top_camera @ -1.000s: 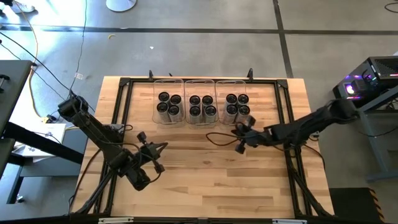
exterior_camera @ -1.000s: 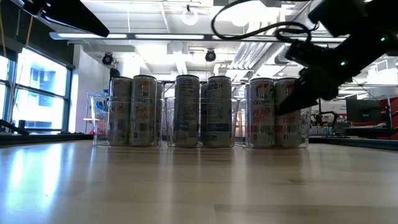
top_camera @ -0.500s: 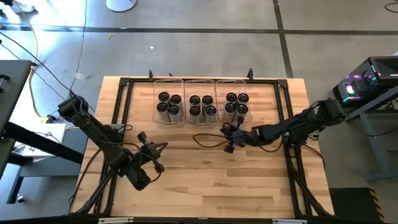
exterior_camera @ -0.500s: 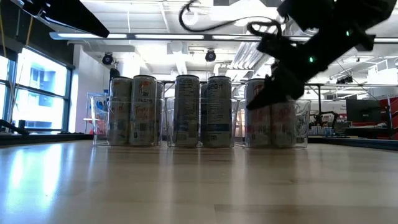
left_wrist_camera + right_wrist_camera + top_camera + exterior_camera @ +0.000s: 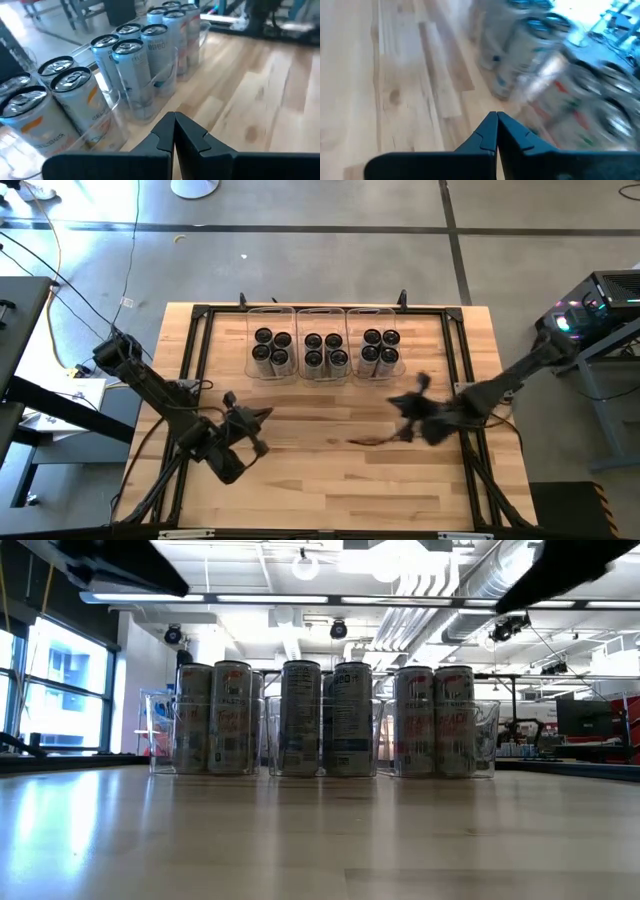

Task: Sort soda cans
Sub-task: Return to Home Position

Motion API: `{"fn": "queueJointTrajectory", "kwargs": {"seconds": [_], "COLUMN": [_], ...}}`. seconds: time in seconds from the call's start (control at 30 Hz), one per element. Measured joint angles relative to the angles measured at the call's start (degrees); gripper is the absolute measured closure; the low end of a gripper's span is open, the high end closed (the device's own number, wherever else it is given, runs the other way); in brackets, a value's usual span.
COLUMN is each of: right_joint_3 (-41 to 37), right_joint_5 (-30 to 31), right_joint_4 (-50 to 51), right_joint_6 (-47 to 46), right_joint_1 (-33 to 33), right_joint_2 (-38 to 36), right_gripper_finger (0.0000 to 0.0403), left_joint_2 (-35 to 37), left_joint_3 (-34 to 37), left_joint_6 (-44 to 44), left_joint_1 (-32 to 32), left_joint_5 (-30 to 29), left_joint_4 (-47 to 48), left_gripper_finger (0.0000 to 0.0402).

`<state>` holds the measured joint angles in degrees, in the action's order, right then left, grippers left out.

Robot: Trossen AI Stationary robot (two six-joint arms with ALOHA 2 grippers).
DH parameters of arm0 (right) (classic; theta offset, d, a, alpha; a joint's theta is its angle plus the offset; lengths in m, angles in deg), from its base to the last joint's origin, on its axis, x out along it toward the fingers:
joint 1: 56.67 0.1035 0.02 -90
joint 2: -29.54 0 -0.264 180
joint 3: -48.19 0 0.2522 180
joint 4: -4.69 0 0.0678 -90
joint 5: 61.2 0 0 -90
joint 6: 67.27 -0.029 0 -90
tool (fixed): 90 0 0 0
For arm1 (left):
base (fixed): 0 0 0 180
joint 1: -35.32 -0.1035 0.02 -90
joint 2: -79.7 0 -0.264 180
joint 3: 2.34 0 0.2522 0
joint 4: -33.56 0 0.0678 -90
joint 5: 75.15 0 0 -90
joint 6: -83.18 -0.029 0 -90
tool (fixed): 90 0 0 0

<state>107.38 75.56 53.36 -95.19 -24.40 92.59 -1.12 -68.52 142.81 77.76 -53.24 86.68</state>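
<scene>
Twelve soda cans (image 5: pixel 314 359) (rear ones hidden low) | left fingers (image 5: pixel 164 132) together; right fingers (image 5: pixel 488 131) together

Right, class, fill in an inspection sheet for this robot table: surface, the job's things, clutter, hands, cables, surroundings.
Surface: bare wooden table.
Job's things: twelve cans upright, four in each of three clear bins set side by side at the table's far side.
Clutter: nothing seen.
Hands: left hand shut and empty, above the table's left half; right hand shut and empty, above the right half, in front of the bins and apart from them.
Cables: a dark loop over the table beside the right hand; loose leads on the floor at left.
Surroundings: concrete floor; a lit box at right.
</scene>
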Motion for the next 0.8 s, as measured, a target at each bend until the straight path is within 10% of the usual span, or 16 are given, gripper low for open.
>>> {"fn": "queueJointTrajectory", "kwargs": {"seconds": [0.17,0.37,0.63,0.8], "right_joint_3": [-2.79,-12.37,-32.21,-35.5], "right_joint_5": [7.43,7.74,-13.25,-26.58], "right_joint_4": [13.17,1.73,-37.89,-42.68], "right_joint_6": [-14.56,-7.21,18.39,20.9], "right_joint_1": [7.45,6.66,-7.51,-22.21], "right_joint_2": [-17.12,-34.17,-47.86,-50.03], "right_gripper_finger": [0.0403,0.0403,0.0403,0.0403], "left_joint_2": [0.0,0.72,10.53,20.49], "left_joint_3": [0.02,3.42,25.34,33.47], "left_joint_6": [-7.27,-23.45,-44.21,-48.95], "left_joint_1": [-5.17,-11.86,-25.11,-31.5], "left_joint_5": [3.01,10.05,36.0,40.27], "left_joint_4": [-4.57,-16.49,-57.69,-66.46], "left_gripper_finger": [0.0401,0.0402,0.0401,0.0401]}}
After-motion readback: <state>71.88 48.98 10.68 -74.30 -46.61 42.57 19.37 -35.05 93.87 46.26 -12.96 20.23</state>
